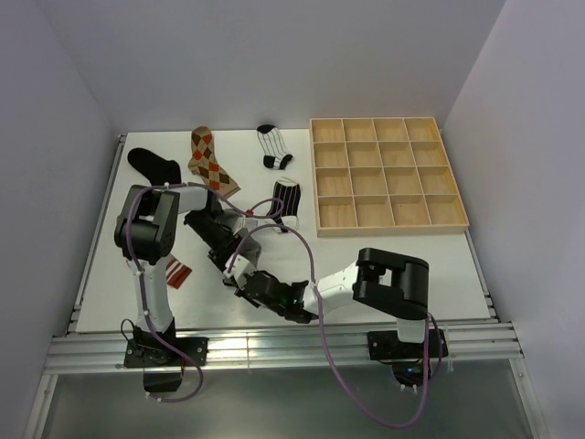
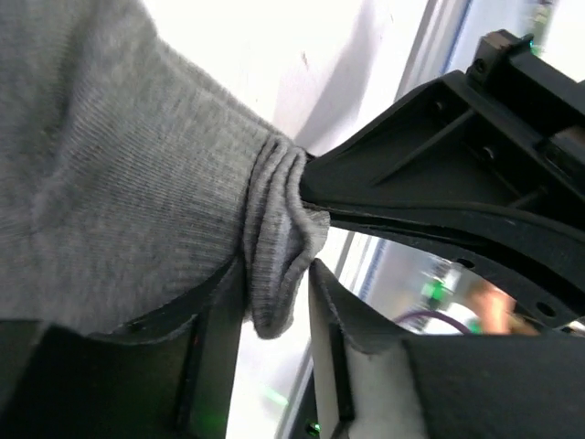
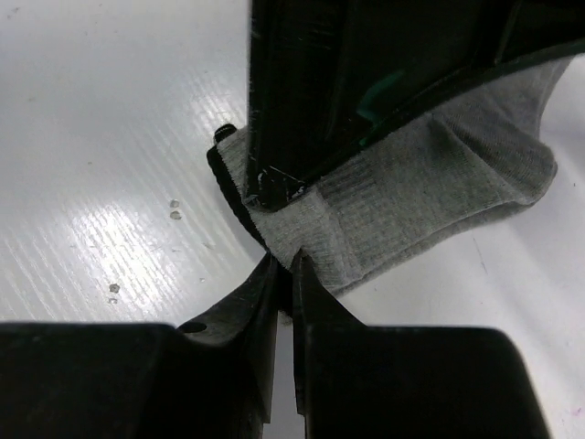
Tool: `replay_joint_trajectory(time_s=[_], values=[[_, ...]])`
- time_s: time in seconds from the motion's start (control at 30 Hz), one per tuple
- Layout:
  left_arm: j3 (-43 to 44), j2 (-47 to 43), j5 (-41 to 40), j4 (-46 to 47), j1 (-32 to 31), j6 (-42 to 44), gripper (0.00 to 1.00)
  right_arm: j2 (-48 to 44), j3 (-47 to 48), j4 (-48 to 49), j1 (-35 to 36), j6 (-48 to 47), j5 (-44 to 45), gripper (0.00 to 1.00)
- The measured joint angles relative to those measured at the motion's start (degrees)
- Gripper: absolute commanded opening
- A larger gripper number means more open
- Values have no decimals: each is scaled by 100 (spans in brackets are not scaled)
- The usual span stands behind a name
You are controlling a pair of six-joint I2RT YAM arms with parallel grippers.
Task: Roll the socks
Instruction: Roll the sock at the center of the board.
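Rolling step: by the look of it, a grey sock (image 3: 430, 201) is shared between two claws mid-roll. It goes best if the fold is kept taut and one claw bites firmly before the other lets go.
Right claw (image 3: 285, 261): fingers pressed nearly together, pinching the sock's near edge at the lower centre of the right wrist view.
Left claw (image 2: 277, 274): fingers stand apart round the bunched cuff; whether they press it cannot be told.
Sock position: low over the worktop (image 3: 110, 137), spreading from the right claw's tips towards the upper right.
Risk: a slack pull may undo the bunching.
Argyle sock (image 1: 208, 157): upper left of the overhead view, well apart.
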Motion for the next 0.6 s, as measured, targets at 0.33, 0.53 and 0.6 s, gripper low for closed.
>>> replay_joint_trajectory(time_s=[0.33, 0.53, 0.6], values=[[-313, -1580, 203, 1788, 402, -1067, 42, -400, -24, -673, -420, 706, -1215, 3], [-975, -2485, 184, 3265, 1071, -1980, 43, -557, -96, -855, -826, 1154, -2181, 3], [-1222, -2791, 122, 3698, 1252, -2166, 44, -557, -72, -935, -1034, 1294, -2577, 3]])
